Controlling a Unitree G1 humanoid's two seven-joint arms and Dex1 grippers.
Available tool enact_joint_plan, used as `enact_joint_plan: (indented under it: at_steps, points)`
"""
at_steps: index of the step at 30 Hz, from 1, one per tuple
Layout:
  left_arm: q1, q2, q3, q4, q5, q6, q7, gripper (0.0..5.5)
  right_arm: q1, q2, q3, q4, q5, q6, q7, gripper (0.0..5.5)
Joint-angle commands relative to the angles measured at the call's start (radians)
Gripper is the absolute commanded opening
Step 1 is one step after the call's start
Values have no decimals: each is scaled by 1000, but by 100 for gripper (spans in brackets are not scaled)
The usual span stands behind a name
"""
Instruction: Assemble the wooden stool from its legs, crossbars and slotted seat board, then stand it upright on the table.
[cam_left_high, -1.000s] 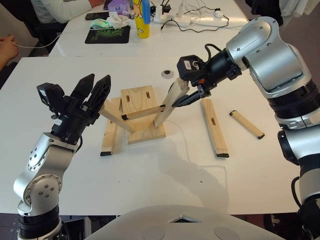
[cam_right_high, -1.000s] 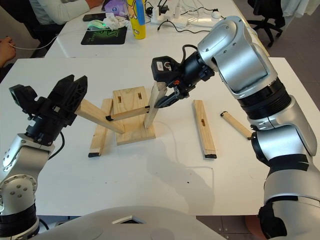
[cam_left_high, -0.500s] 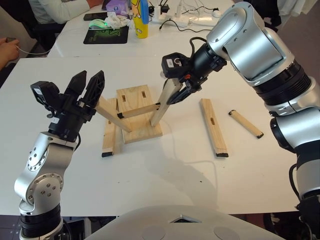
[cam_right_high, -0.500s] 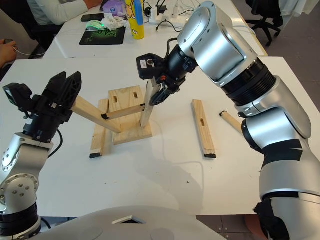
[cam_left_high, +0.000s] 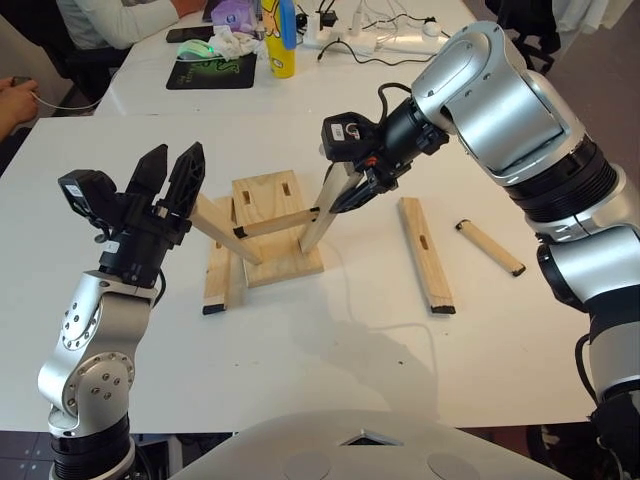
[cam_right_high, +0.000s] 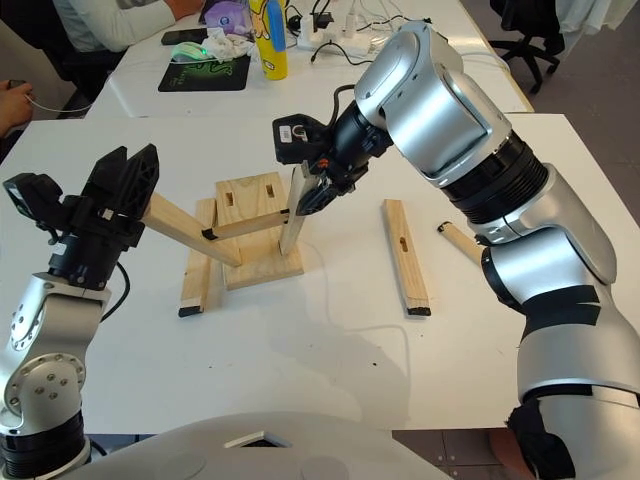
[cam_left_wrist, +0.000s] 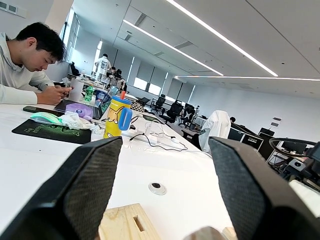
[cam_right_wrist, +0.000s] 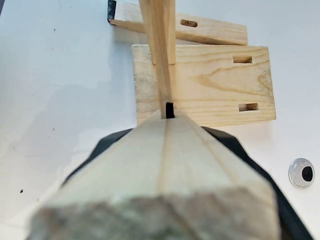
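The slotted seat board (cam_left_high: 283, 243) lies flat on the white table. My right gripper (cam_left_high: 349, 190) is shut on a leg (cam_left_high: 322, 222) that stands steeply with its foot on the board. A thin crossbar (cam_left_high: 276, 222) joins it to a second, slanting leg (cam_left_high: 228, 233). That leg's upper end lies at the base of my left gripper (cam_left_high: 172, 168), which is open with its fingers (cam_left_wrist: 85, 195) spread wide. A third leg (cam_left_high: 217, 278) lies flat beside the board. To the right a fourth, slotted leg (cam_left_high: 427, 254) and a short crossbar (cam_left_high: 492, 247) rest on the table.
A small round black-and-white disc (cam_left_wrist: 156, 188) sits on the table beyond the board. A far table holds a yellow bottle (cam_left_high: 284, 45), a dark mouse pad (cam_left_high: 215, 68) and cables. The near half of the table (cam_left_high: 330, 370) is bare.
My right gripper has moved left with its leg, which now stands steeper over the board. The left gripper and the slanting leg have barely shifted.
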Motion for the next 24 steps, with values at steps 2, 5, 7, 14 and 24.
enact_joint_plan:
  at_steps: [2,5,7,14,24]
  points:
    - [1,23,-82,28,-4,106,-23,318,172,193,-26,18,133,50,-22,205]
    - [-13,37,-79,36,-11,114,-33,318,203,163,-76,-11,138,59,-25,205]
    - [-24,46,-76,45,-17,118,-38,318,214,160,-115,-17,150,72,-38,206]
    - [-66,68,-82,75,-26,135,-53,318,229,220,-286,-17,213,99,-160,298]
    - [-105,95,-73,115,-34,153,-92,318,274,157,-379,-59,247,73,-210,298]
